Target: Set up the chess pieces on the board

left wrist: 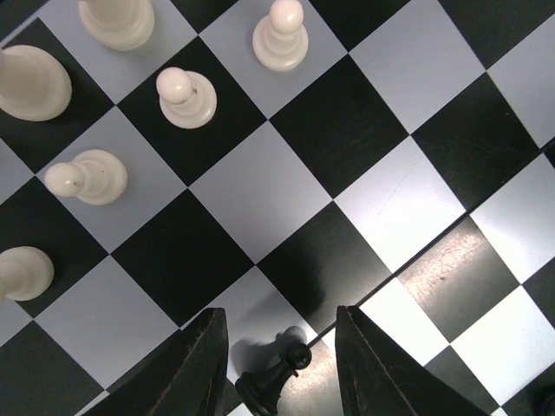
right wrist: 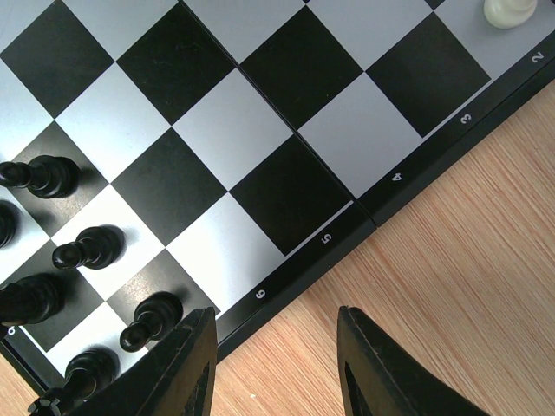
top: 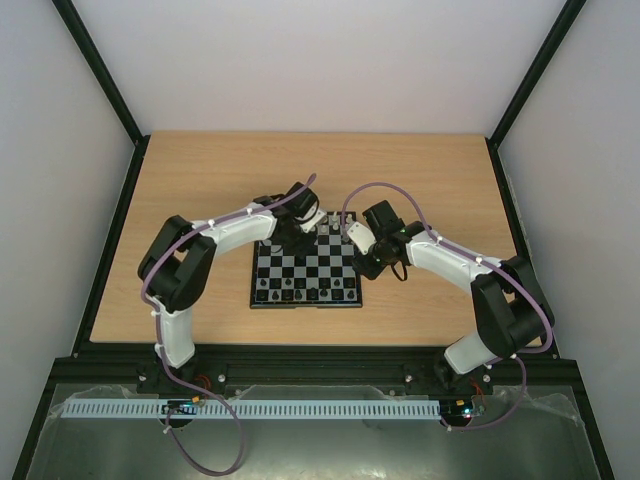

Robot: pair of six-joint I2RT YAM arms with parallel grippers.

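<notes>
the board (top: 310,265) sits flat in the middle of the wooden table (top: 200,190), and both arms bend in over it from either side. the left pincer (left wrist: 281,322) hangs low over the far left part of the board, its two dark fingers (left wrist: 195,373) standing apart with a black pawn (left wrist: 276,380) between them. a sliver of gap shows on each side of the pawn, so it is bracketed, not gripped. the pawn is on a pale square beside the board's centre fold. further off in that wrist view, white pawns (left wrist: 186,97) and two bigger white pieces (left wrist: 35,82) stand on their squares.

the right pincer (right wrist: 276,322) is open with nothing in it, and hovers over the board's right-hand border where it meets the table. a cluster of black pieces (right wrist: 87,249) stands on the squares near the numbered rim, and one white piece (right wrist: 507,10) shows at the far corner of that view.
</notes>
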